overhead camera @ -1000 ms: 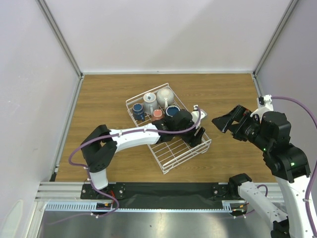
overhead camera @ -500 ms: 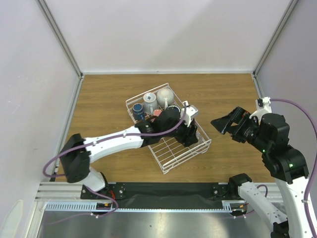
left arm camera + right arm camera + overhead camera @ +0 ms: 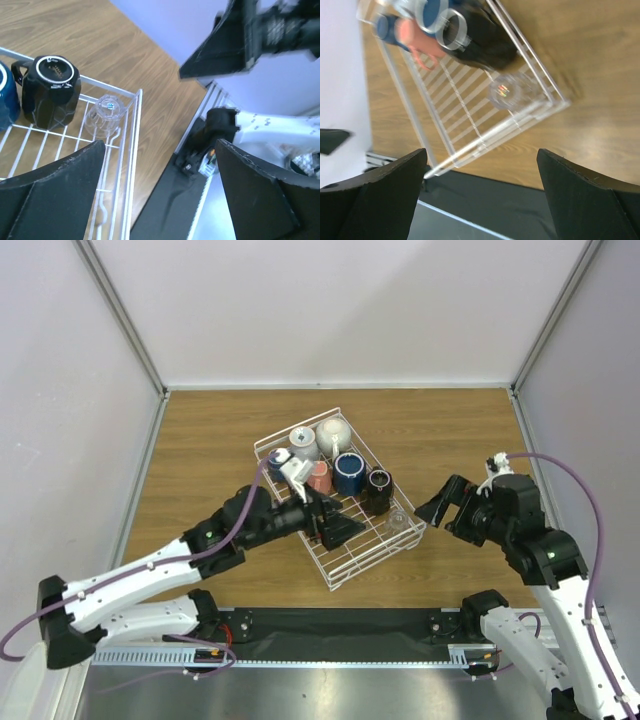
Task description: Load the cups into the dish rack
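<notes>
On the wooden table (image 3: pixel 200 440), your dish rack (image 3: pixel 352 548) sat at an angle. The cups were grouped at its far end: a cream-white cup (image 3: pixel 334 432), a grey cup (image 3: pixel 303 443), two navy blue cups (image 3: pixel 349 473), a pink cup (image 3: pixel 320 476) and a black cup (image 3: pixel 379 486). A small clear glass (image 3: pixel 397 521) stood just beside the black one. Your left gripper (image 3: pixel 345 530) hovered over the rack's bare near half, jaws spread, holding nothing. Your right gripper (image 3: pixel 437 502) hung off to the rack's right, jaws spread wide, empty.
</notes>
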Controlling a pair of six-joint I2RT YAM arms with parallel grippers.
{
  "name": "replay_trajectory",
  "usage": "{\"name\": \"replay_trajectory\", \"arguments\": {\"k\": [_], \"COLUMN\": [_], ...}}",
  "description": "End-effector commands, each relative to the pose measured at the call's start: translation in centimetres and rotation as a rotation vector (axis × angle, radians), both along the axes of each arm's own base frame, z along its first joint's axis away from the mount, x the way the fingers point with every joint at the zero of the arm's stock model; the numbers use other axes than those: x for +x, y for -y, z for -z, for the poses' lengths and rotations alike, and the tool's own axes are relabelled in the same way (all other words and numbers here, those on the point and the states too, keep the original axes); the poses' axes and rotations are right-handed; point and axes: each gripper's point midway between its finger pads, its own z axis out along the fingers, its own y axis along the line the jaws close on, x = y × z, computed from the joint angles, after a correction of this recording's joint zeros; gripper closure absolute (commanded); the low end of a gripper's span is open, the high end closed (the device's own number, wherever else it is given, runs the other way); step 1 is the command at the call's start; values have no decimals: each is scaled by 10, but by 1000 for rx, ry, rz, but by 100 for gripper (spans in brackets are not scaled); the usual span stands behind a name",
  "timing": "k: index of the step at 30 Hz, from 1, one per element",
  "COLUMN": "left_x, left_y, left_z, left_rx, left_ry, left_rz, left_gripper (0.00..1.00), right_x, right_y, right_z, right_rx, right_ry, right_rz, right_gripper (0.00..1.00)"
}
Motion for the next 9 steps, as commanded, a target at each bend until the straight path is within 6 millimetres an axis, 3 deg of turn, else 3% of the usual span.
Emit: {"name": "replay_trajectory", "arguments": {"k": [1, 9], "left_x": [8, 13], "left_y": [-14, -54], "left_z": [0, -7], "left_rx": [-126, -459], "left_ry": [-96, -215], "left_rz": [-103, -166], "left_gripper": [2, 0], "right_x": [-9, -21], "right_y": [5, 14], "right_z": [26, 22], "right_rx": [-32, -13], "right_ry": [-83, -3], "right_rz": [10, 44], "right_gripper": [0, 0]}}
